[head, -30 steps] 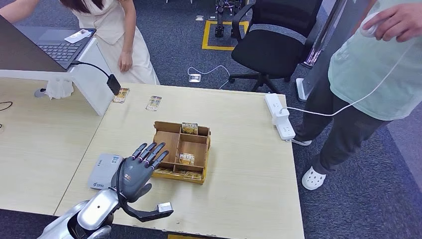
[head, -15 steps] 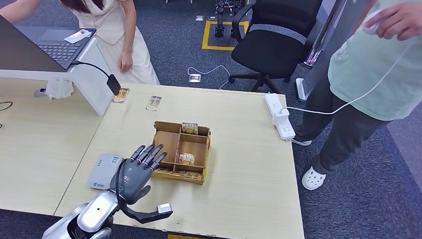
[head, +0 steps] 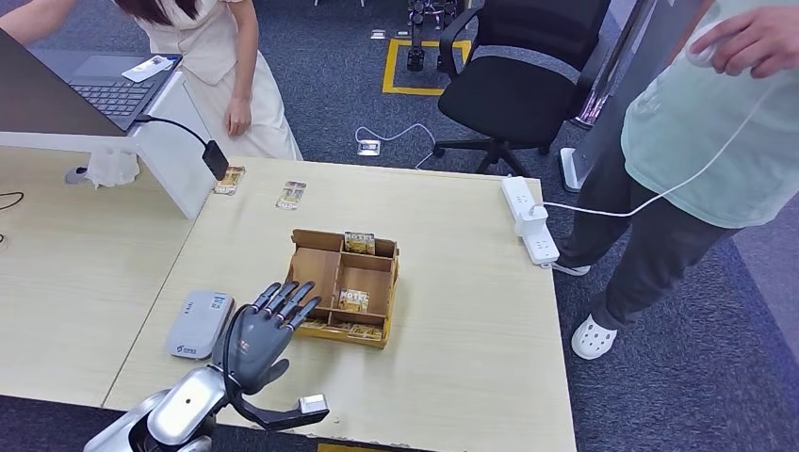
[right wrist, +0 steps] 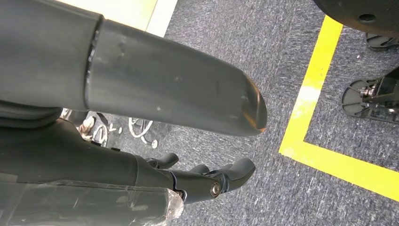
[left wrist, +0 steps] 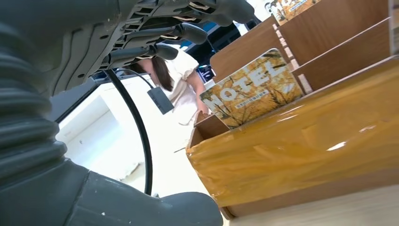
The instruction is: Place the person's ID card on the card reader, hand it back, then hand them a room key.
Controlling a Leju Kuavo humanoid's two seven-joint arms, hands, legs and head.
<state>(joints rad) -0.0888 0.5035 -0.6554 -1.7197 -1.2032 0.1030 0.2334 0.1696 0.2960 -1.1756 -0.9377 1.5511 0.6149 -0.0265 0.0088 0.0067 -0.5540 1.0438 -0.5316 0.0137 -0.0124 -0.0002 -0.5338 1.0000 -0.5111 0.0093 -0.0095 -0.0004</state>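
One wooden organizer box (head: pixel 320 266) sat on the surface (head: pixel 452 358), and four hotel key cards could be counted in it: one at the back (head: pixel 359 243), one in the middle (head: pixel 353 300) and two along the front edge (head: pixel 356 330). Two more cards lay loose on the surface, one beside the white stand (head: pixel 229 179) and one a little apart (head: pixel 291 195). There was one grey card reader (head: pixel 199 323), one white power strip (head: pixel 529 220), one laptop (head: pixel 94 80) and one black office chair (head: pixel 513 89). Two people stood by, one in cream (head: pixel 212 47) and one in a pale green shirt (head: pixel 697 132). Two robot hands were visible: the left (head: pixel 259 330) and the right (right wrist: pixel 207 181).
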